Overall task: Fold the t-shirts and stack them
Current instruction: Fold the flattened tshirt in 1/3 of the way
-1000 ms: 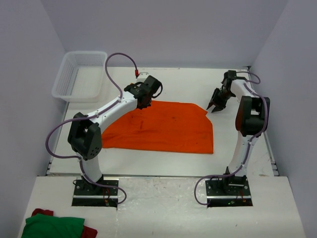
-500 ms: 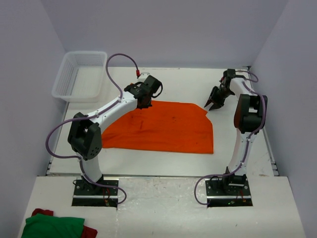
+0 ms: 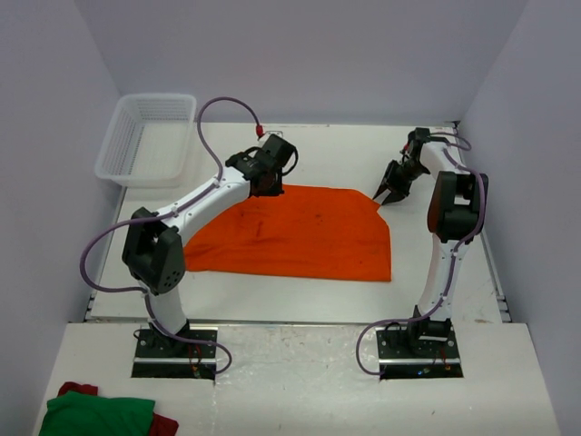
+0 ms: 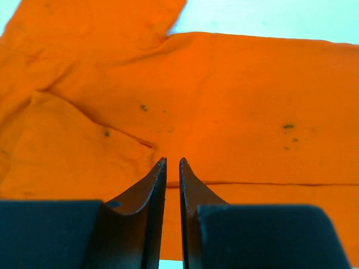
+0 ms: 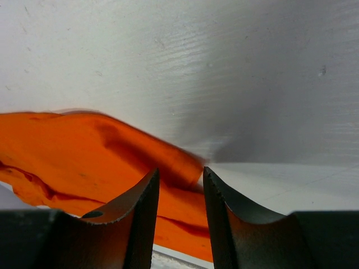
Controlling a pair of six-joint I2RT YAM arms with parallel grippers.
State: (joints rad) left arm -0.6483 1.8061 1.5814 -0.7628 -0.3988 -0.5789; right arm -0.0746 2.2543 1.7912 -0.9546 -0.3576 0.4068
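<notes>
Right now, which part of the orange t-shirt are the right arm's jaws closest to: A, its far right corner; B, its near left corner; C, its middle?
A: in the top view the right gripper sits at the far right corner of the orange t-shirt, and its wrist view shows that fabric edge right by the jaws.

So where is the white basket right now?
In the overhead view, the basket sits at the far left corner of the table, left of the left pincer.
</notes>
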